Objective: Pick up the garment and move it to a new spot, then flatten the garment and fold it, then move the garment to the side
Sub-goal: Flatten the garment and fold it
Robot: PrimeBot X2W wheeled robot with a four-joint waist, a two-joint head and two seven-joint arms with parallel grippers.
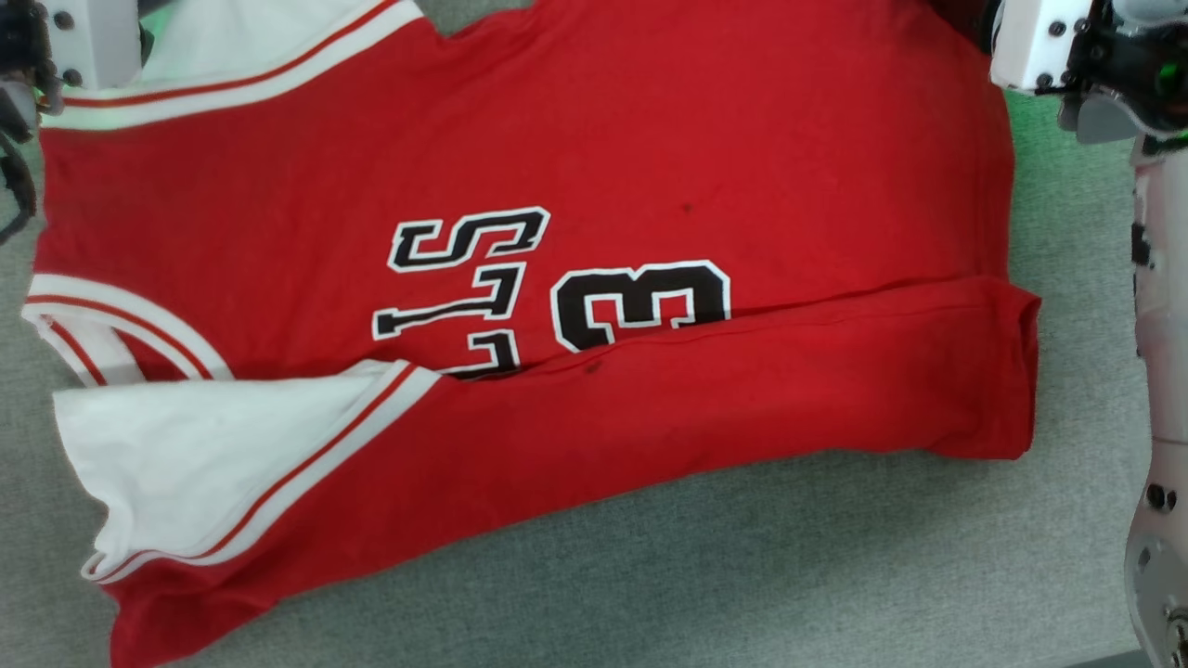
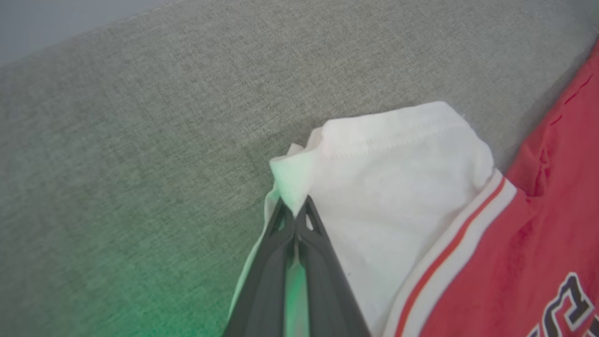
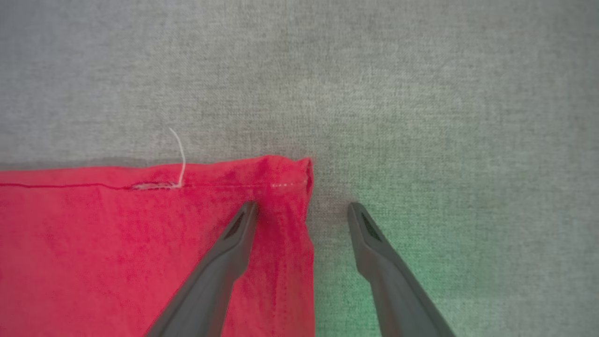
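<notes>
- garment (image 1: 650, 139) lies spread on the grey cloth surface (image 1: 742, 575), print (image 1: 557, 288) up, collar end toward the head view's left, hem toward its right.
- Its near long side is folded up over the front, and the fold covers the lower part of the print.
- near sleeve (image 1: 204, 455) lies white on top of the red at lower left.
- left gripper (image 2: 295, 210): fingers pressed together, pinching the edge of the far sleeve (image 2: 398, 187). White cloth peaks up at the tips.
- right gripper (image 3: 303, 206): fingers spread, gripping nothing. One finger (image 3: 234, 234) is over the red hem corner (image 3: 285, 178); the other is over bare surface just beside the hem edge. Can't tell if either touches down.
- Loose white thread (image 3: 180, 150) sticks out from the hem seam.
- Pale right forearm (image 1: 1160, 371) runs down the head view's right edge, clear of the garment.
</notes>
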